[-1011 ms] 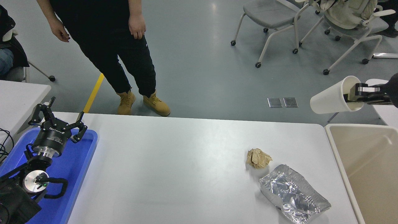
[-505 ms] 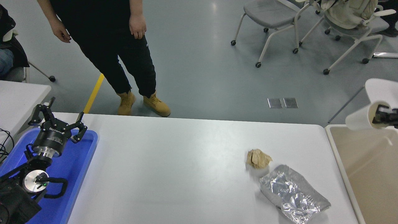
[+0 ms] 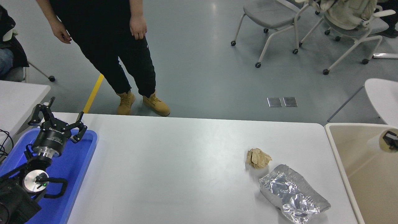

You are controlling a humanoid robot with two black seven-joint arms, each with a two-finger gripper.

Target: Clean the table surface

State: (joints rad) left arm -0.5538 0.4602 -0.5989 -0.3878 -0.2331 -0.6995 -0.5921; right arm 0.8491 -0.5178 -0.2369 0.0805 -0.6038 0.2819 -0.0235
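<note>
Right claw (image 3: 390, 137) pinches white cup (image 3: 377, 142) over beige bin (image 3: 342, 161) off worktop's (image 3: 174, 161) right edge; left claw (image 3: 57, 123) spread above blue tray (image 3: 82, 161).

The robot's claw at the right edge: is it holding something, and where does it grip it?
Yes. The right gripper holds a white paper cup by its rim, one finger inside the mouth, over the beige bin.

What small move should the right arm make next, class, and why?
Probably let go of the cup: the right end effector holds it over the bin, so it should drop inside. Its fingers are too hidden to read. A paper ball and foil bag still lie on the table.
</note>
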